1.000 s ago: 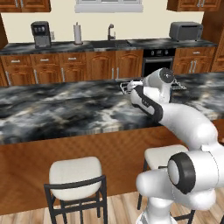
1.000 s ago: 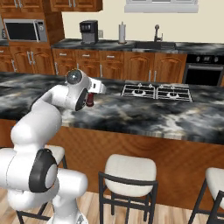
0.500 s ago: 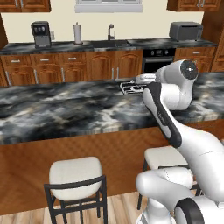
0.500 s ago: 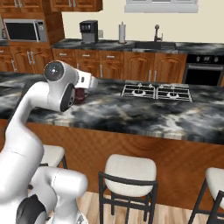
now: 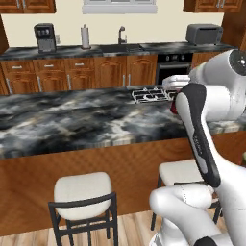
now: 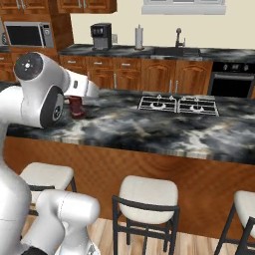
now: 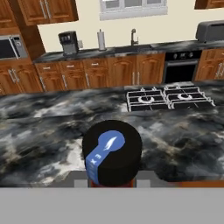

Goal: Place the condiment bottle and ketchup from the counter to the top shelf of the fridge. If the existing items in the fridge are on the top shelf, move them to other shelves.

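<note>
Jaws: my gripper (image 6: 76, 101) sits right over the bottle, but my fingers are hidden behind my own hand and the cap, so I cannot tell how wide they stand or whether they grip anything.
Condiment bottle: the condiment bottle (image 7: 112, 151) is directly under my hand, over the near edge of the counter toward its left end; I cannot tell whether its base touches the stone.
Bottle look: a round, matt black cap seen from above, with a blue strip bearing pale marks across it; a sliver of red body shows beneath. From the right base view it is a small dark-red shape (image 6: 75, 108) just below my wrist.
Counter: the counter (image 7: 43, 131) is glossy black stone with cloudy white veins, on a reddish-brown wood front.
Cooktop: a cooktop (image 7: 168, 98) with pale wire grates is set into the stone, to the right of the bottle and farther back.
Stools: cushioned stools (image 6: 148, 191) with dark metal frames stand on the near side, on a pale wood floor.
Far wall: warm wood cabinets (image 7: 109, 70) under a second dark stone top, with a black coffee machine (image 7: 68, 42), a white paper roll (image 7: 101, 40), a tap (image 7: 133, 36) and a black oven (image 7: 181, 68).
</note>
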Tool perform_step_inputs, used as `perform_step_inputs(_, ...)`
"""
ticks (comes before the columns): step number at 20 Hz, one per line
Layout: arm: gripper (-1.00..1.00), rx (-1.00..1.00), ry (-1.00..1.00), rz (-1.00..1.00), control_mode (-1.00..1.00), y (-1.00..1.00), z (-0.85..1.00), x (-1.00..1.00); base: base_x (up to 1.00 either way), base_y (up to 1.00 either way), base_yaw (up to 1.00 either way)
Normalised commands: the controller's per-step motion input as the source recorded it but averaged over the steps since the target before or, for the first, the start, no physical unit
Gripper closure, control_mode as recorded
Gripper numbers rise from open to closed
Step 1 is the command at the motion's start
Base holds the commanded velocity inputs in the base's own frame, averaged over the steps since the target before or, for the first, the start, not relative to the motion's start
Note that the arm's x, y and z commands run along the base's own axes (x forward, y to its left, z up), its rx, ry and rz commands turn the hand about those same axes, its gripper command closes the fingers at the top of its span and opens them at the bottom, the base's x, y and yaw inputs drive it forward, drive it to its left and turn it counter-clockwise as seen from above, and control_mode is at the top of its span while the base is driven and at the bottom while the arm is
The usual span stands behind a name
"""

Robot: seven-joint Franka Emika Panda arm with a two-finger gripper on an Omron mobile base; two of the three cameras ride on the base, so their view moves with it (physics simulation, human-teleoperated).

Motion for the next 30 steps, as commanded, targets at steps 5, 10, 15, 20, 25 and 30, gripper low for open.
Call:
perform_step_inputs(5, 1.0, -0.04, 0.0, 0.01, -1.0, 0.0, 0.0, -1.0, 0.0, 0.0, 0.0)
perform_step_inputs(10, 1.0, -0.02, 0.0, 0.02, -1.0, 0.0, -0.04, -1.0, 0.0, 0.0, 0.0)
perform_step_inputs(15, 1.0, 0.0, 0.0, -0.14, 1.0, -0.13, -0.05, -0.6, -0.4, -0.12, -0.18)
perform_step_inputs(20, 1.0, 0.0, 0.0, 0.0, 1.0, 0.0, 0.0, 0.0, -0.9, -0.23, -0.58)
perform_step_inputs(25, 1.0, 0.0, 0.0, 0.0, 1.0, 0.0, 0.0, 0.0, -0.4, -0.37, -0.69)
perform_step_inputs(30, 1.0, 0.0, 0.0, 0.0, 1.0, 0.0, 0.0, 0.0, 0.0, -0.43, -0.81)
